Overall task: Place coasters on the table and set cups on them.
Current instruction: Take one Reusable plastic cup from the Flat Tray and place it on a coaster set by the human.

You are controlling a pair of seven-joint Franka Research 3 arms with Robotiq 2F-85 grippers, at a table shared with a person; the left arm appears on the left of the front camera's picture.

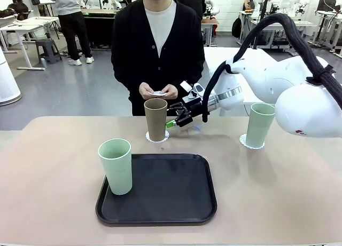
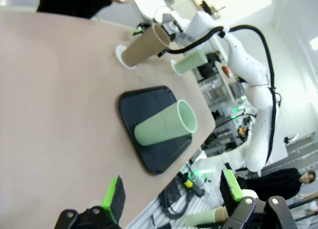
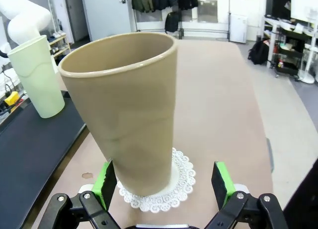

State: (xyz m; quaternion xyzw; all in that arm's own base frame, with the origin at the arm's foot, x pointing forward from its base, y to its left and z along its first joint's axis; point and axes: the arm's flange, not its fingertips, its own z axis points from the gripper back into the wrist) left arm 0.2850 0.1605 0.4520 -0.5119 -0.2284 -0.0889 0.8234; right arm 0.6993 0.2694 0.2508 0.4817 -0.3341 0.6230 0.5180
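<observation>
Table [image 1: 53,171]: beige top, person standing at the far edge.

Right arm [image 1: 278,80]: white, reaches in from the right across the far half of the table.

Tray [image 1: 171,187]: black, rounded corners, near the front edge at the middle.

Cups: all three stand upright.
- Brown cup [image 1: 156,119] stands beyond the tray, on a coaster.
- One green cup [image 1: 116,166] stands in the tray's left corner, directly on the tray.
- Second green cup [image 1: 259,124] stands far right on the table, on its own coaster.

Left gripper [image 2: 173,191]: fingers spread wide with nothing between them, hanging above the table's side well away from the tray.

Right gripper [image 1: 172,118]: fingers spread, low at the brown cup's base, cup just ahead of them. One green pad [image 3: 221,182] is clear of the cup wall. The other is just beside the wall; I cannot tell if it touches.

Person's hands [image 1: 157,90]: together at the waist, holding a small white flat piece [image 1: 158,92], too small to make out.

Coasters: lace-edged white disc [image 3: 181,182] under the brown cup; another [image 1: 251,145] under the right green cup.
</observation>
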